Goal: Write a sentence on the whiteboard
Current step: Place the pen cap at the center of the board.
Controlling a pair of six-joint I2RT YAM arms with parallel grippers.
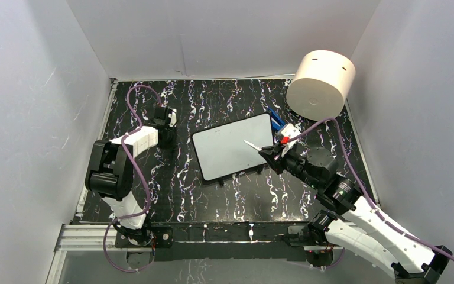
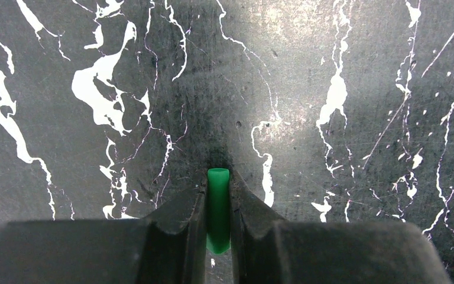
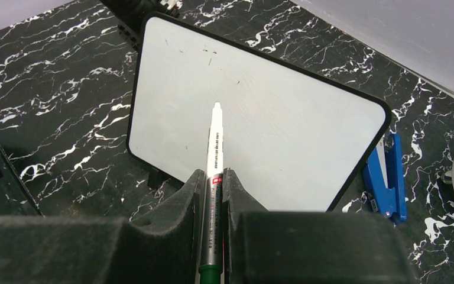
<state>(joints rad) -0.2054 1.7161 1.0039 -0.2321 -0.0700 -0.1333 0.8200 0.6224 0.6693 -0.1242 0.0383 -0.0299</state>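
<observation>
My right gripper clamps a marker, tip toward 10 o'clock over the whiteboard centre; my left gripper pinches a green cap.

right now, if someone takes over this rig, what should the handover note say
Left gripper: shut on the green cap, over the table, left of the board.
Right gripper: shut on the marker, tip aimed at the whiteboard; contact cannot be told.
Whiteboard: flat mid-table, blue clip at its far right corner.
Done: cap off, marker in hand.
Left: the whole sentence; the board shows only faint specks.
</observation>
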